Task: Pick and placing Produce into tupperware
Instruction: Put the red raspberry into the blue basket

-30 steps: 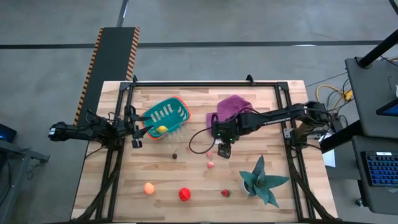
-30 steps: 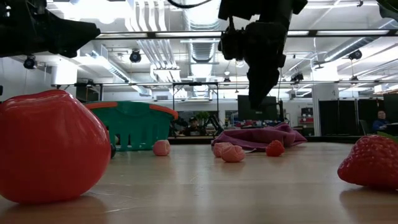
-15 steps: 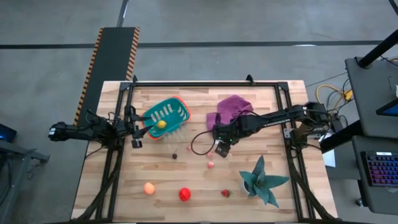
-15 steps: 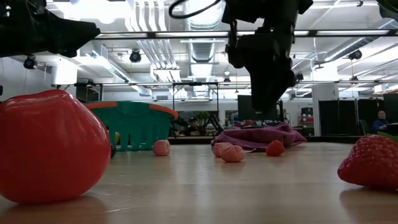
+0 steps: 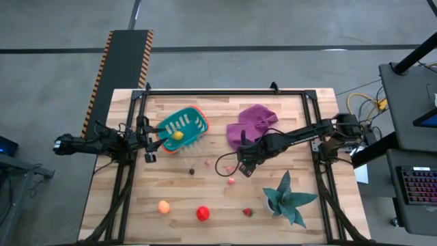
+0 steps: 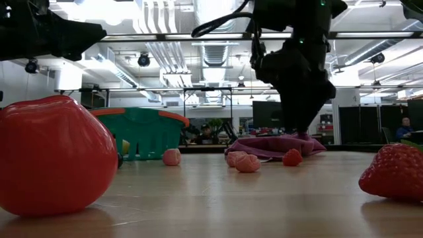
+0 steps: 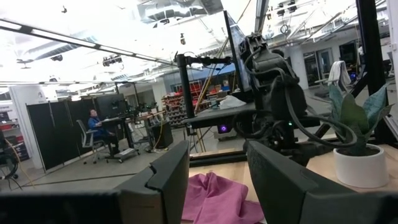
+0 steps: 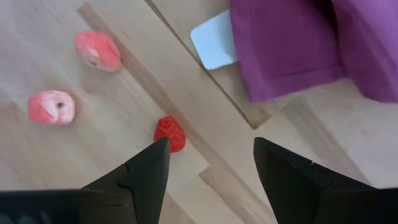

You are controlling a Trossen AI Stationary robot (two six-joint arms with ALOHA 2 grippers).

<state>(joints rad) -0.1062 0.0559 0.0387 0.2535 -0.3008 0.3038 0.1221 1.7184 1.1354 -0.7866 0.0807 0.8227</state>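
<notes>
Produce lies scattered over the wooden surface: in the high view an orange ball and a red ball sit in the lower left part of the frame, a small strawberry lower centre, a tiny dark bit near the middle, and a pink bit just below the right arm's tool. One yellow piece already rests inside the teal tupperware, which stands tilted in the upper left of the surface, close to the left gripper.

That left arm waits at the left edge, and its wrist view shows its jaws parted, with nothing between them.

The right gripper reaches in from the right to the centre of the frame, just below the purple cloth. In its wrist view the jaws stand wide apart and empty above a small red berry, with two pink bits off to one side and a white tag peeking from under the cloth's edge.

A teal spiky plant stands in the lower right. From the low view, the red ball looms large at the left and a strawberry at the right.
</notes>
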